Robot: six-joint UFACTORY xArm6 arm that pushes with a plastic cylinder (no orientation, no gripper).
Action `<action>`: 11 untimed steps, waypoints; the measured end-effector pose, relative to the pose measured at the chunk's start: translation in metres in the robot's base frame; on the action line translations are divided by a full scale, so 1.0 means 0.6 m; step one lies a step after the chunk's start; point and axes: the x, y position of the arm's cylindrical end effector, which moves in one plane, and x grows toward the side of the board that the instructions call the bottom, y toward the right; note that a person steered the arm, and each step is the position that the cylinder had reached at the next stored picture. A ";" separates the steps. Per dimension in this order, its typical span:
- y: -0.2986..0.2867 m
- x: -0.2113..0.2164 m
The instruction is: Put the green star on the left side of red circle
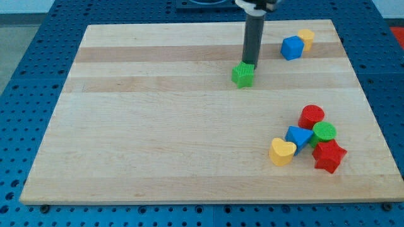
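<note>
No brand, label or lettering can be read on anything here — just plain coloured blocks on a pale wooden board (pixel 158 126) set over a blue perforated table (pixel 25 63). My tip (pixel 249 64) comes straight down from the view's top and meets the upper edge of the green star (pixel 243 75), touching it or just short of it; being a bare rod, it has nothing to spread or pinch. The star sits near the board's upper middle, well apart from the red circle (pixel 311 116), which lies toward the view's lower right in a cluster — a green circle (pixel 324 132), blue triangle (pixel 298 136), yellow heart (pixel 282 152) and red star (pixel 329 156). A blue cube (pixel 291 48) and a yellow block (pixel 306 38) rest together at the upper right.
</note>
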 end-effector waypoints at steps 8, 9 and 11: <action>0.002 0.129; -0.042 0.123; 0.036 0.161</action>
